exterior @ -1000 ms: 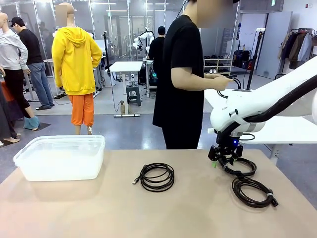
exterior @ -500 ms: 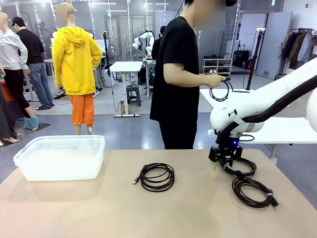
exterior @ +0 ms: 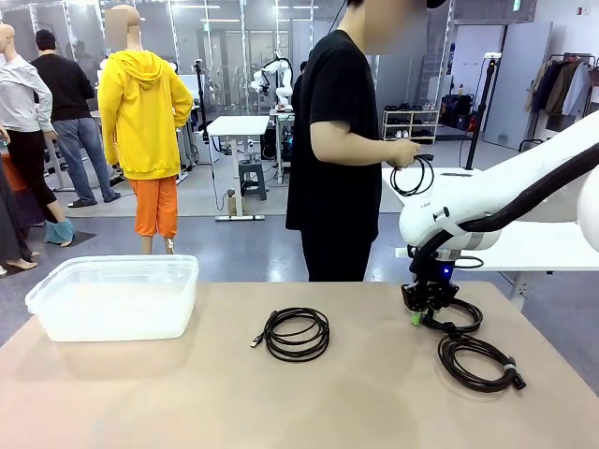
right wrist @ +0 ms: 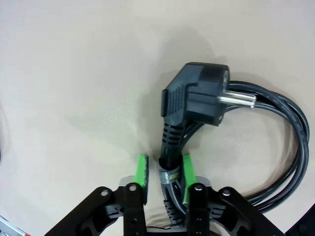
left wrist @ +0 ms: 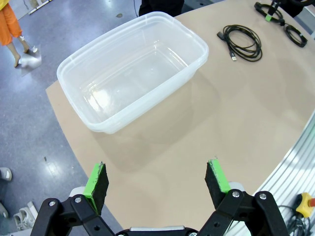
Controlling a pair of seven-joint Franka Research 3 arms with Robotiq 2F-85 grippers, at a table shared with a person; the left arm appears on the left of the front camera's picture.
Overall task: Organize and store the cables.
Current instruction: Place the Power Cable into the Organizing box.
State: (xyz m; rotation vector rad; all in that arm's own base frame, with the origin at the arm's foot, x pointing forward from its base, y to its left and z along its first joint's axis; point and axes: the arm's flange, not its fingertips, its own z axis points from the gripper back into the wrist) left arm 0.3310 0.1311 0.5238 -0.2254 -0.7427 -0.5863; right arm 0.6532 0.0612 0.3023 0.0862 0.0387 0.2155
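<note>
Cables: thin black cords, each wound into a flat round coil. Three lie on the desk (exterior: 168,398). Centre coil (exterior: 297,334): several loose turns, with a short tail ending in a small plug that points toward the robot's left; it lies well apart from the other two. Near-right coil (exterior: 475,363): tighter wind, with a thicker barrel-shaped piece on its near right edge. Power-cord coil (exterior: 462,316): just beyond the near-right coil, their rims touching or overlapping, cannot tell which. The right wrist view shows the power-cord coil (right wrist: 290,142) up close. It has a heavy angled mains plug (right wrist: 197,98) with a metal pin showing and a ribbed strain relief, and its turns are bundled by a grey twist tie (right wrist: 169,175). Right jaws are closing around this bundle at the tie, green pads (right wrist: 187,172) on either side, with the coil lying on the desk. Left jaws are released, spread wide, hanging above the desk edge near the clear plastic bin (left wrist: 147,98), which stands on the robot's left part of the desk. Fourth coil (exterior: 413,178): a small loop hanging from the person's hand (exterior: 402,152) beyond the far side of the desk.
</note>
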